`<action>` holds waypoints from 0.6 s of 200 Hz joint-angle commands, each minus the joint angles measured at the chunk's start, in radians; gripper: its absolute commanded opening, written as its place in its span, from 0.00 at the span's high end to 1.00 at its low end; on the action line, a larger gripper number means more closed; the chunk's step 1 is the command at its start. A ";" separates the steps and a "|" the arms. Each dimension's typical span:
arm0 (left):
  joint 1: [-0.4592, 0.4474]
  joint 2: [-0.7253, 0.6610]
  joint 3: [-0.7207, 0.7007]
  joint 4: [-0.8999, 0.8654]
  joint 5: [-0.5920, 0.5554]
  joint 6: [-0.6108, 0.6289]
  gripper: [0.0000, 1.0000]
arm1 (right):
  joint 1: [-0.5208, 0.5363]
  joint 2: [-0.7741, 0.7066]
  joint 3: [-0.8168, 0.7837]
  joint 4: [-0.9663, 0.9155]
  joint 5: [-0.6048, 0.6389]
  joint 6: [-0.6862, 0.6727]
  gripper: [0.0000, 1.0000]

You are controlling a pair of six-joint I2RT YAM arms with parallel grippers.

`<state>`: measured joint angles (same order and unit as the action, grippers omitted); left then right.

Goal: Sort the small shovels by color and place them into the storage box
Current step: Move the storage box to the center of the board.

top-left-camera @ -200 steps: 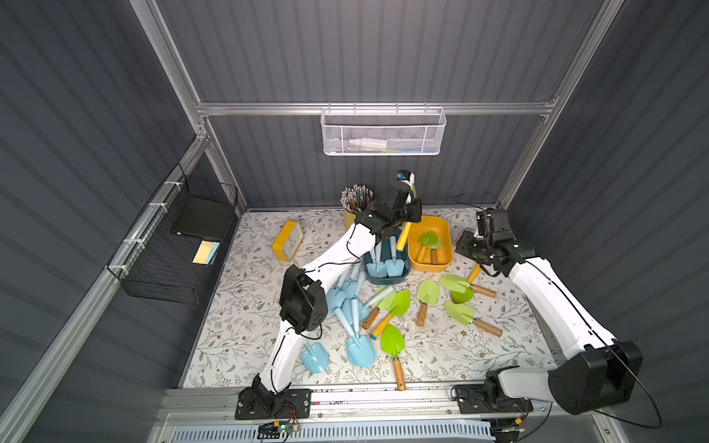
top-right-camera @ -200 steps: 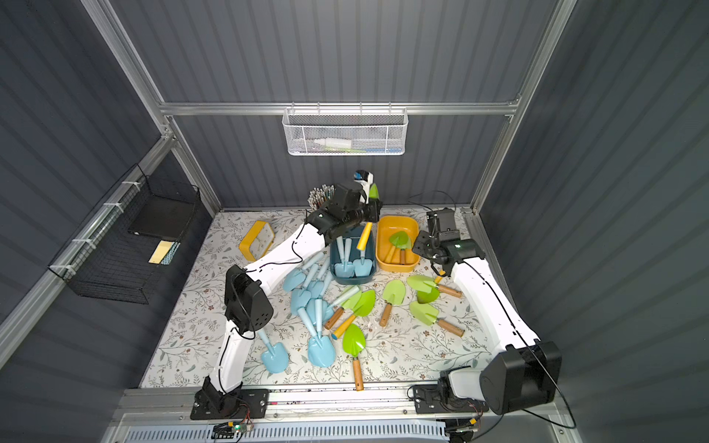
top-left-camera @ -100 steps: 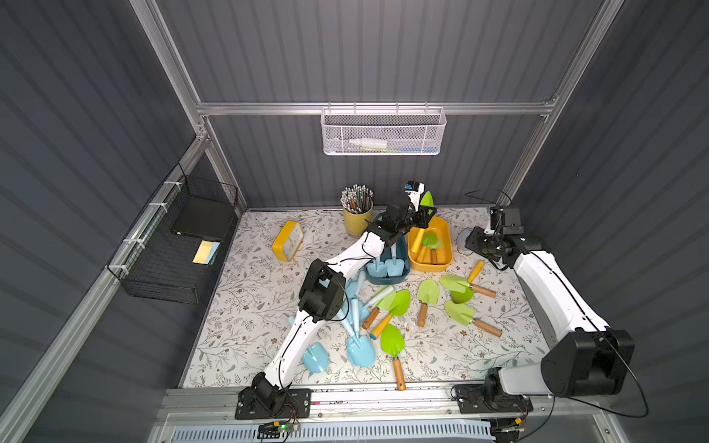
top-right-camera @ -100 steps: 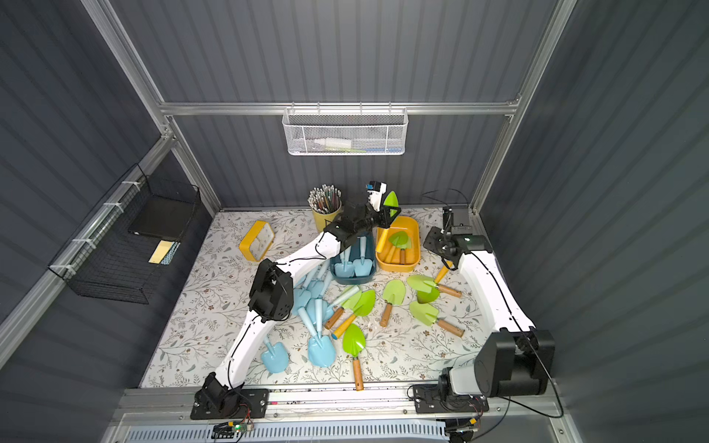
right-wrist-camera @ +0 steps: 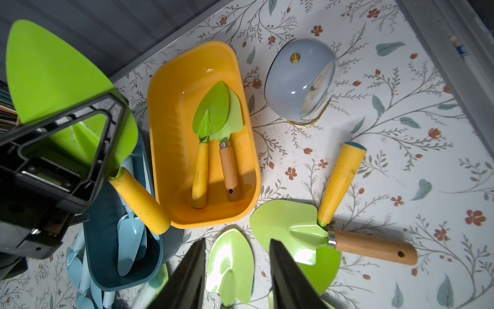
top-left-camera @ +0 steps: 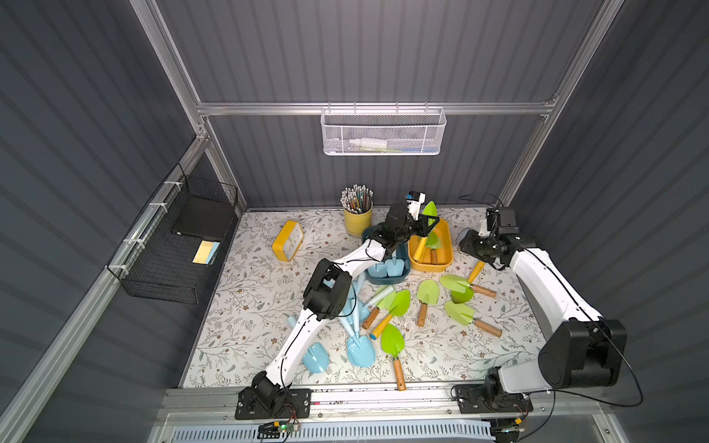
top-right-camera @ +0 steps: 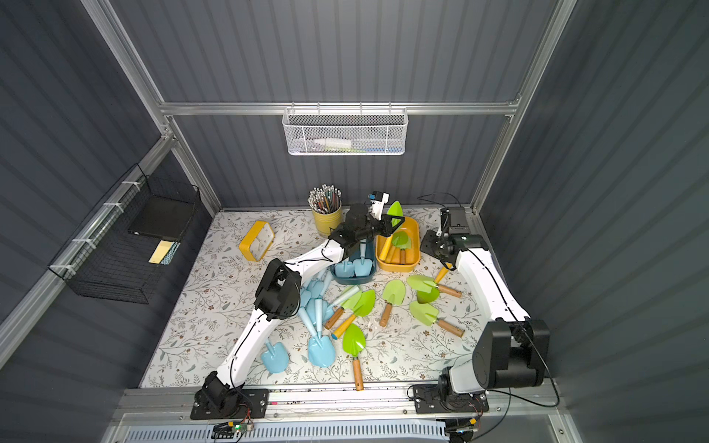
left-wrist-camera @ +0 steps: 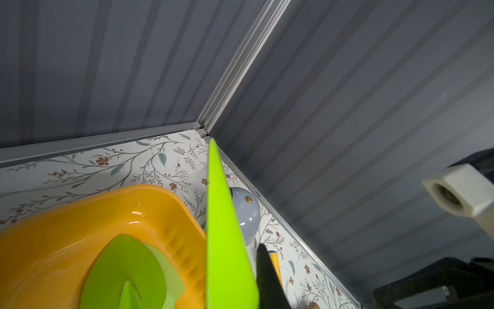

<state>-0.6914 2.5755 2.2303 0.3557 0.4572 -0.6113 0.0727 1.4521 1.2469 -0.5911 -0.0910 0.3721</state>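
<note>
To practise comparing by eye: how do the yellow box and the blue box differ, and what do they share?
Colour: the yellow box is bright yellow, the blue box dark teal-blue. Contents: the yellow box holds two green shovels; the blue box holds pale blue shovels. Both are open tubs standing side by side.

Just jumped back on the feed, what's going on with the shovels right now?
The left gripper is shut on a green shovel with a yellow handle, holding it blade-up at the yellow bin, which already has two green shovels lying in it. The teal bin beside it holds pale blue shovels. The right gripper hangs open and empty above loose green shovels on the table; a pile of blue ones is also unsorted.
</note>
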 commanded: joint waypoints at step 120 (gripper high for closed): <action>0.002 0.108 0.004 0.200 -0.021 -0.084 1.00 | -0.006 0.004 -0.079 0.017 -0.072 -0.029 0.57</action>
<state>-0.6914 2.7068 2.2498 0.5396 0.4660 -0.6937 0.0715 1.4536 1.1843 -0.5758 -0.1562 0.3546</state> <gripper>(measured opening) 0.123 0.429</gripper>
